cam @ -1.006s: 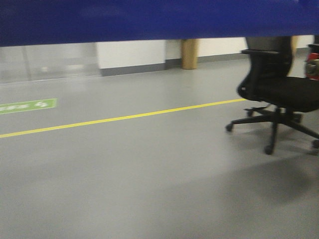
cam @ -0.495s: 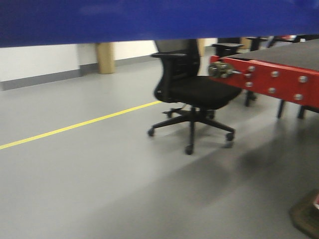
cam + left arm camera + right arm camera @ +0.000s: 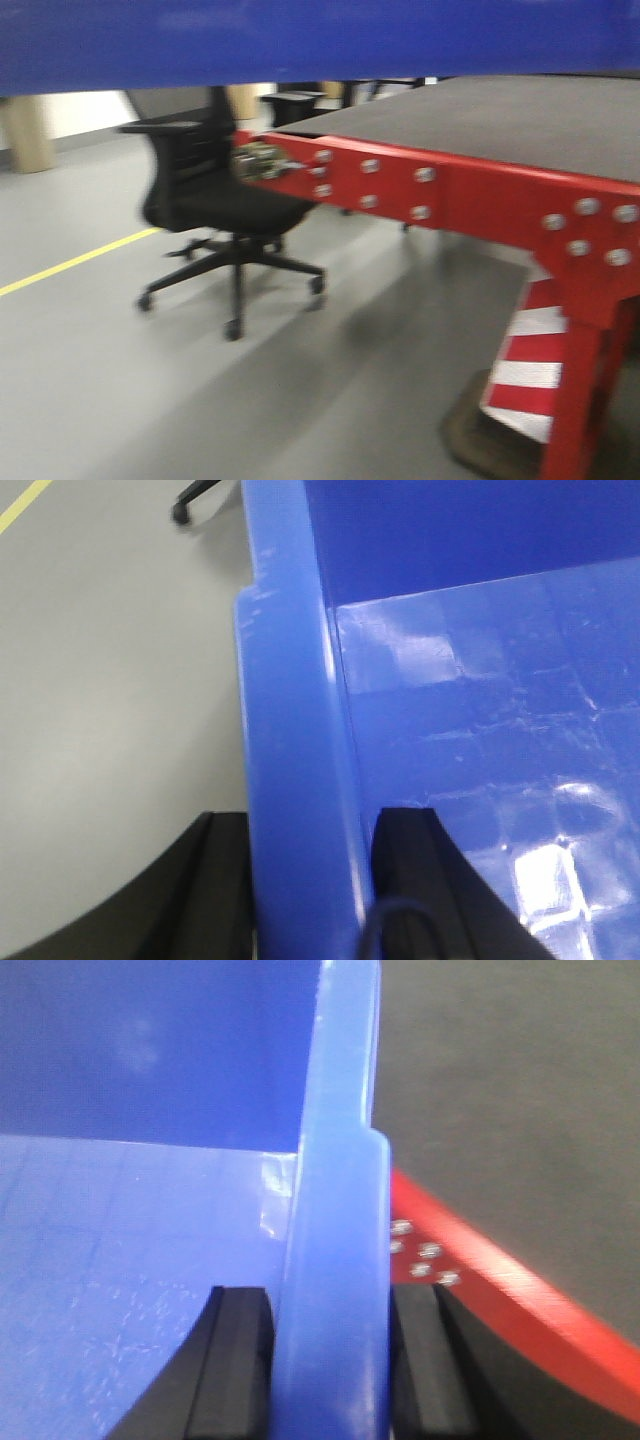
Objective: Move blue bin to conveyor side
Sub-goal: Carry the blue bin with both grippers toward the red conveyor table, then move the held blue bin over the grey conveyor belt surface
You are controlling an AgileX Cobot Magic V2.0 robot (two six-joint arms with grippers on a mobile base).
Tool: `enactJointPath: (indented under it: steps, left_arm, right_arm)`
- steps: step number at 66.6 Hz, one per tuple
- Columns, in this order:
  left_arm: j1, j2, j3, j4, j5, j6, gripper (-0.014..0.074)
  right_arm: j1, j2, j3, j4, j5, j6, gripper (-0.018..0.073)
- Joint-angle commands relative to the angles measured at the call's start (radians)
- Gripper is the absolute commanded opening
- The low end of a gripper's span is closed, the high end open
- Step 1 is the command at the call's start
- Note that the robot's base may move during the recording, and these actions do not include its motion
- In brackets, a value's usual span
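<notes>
The blue bin (image 3: 300, 40) fills the top of the front view as a dark blue band, carried above the floor. In the left wrist view my left gripper (image 3: 312, 825) is shut on the blue bin's left rim (image 3: 290, 730), one black finger outside and one inside the wall. My right gripper (image 3: 330, 1300) clamps the opposite rim (image 3: 335, 1160) in the same way. The conveyor (image 3: 500, 115), a flat dark grey belt on a red frame (image 3: 450, 195), stands close ahead on the right. In the right wrist view the conveyor (image 3: 520, 1090) lies just beyond the held rim.
A black office chair (image 3: 215, 210) stands on the grey floor left of the conveyor's end. A yellow floor line (image 3: 70, 262) runs at the left. A red-and-white striped conveyor leg (image 3: 535, 370) rises at the lower right. A chair caster (image 3: 185, 505) shows past the bin's left side.
The front view has swung right: the chair slid from right to left, and the conveyor has come in to fill the right half. Both grippers stay shut on the bin.
</notes>
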Motion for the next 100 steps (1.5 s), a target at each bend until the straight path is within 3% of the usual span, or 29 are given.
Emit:
enactJointPath:
  steps: [1,100]
  left_arm:
    - [-0.011,-0.014,-0.019,-0.015,-0.088,0.011,-0.0017]
    - [-0.011,-0.014,-0.019,-0.015,-0.088,0.011,-0.0017]
  right_arm:
    - [0.003,-0.017,-0.017,0.000,-0.118,-0.025,-0.0079]
    - [0.003,-0.017,-0.017,0.000,-0.121,-0.025,-0.0079]
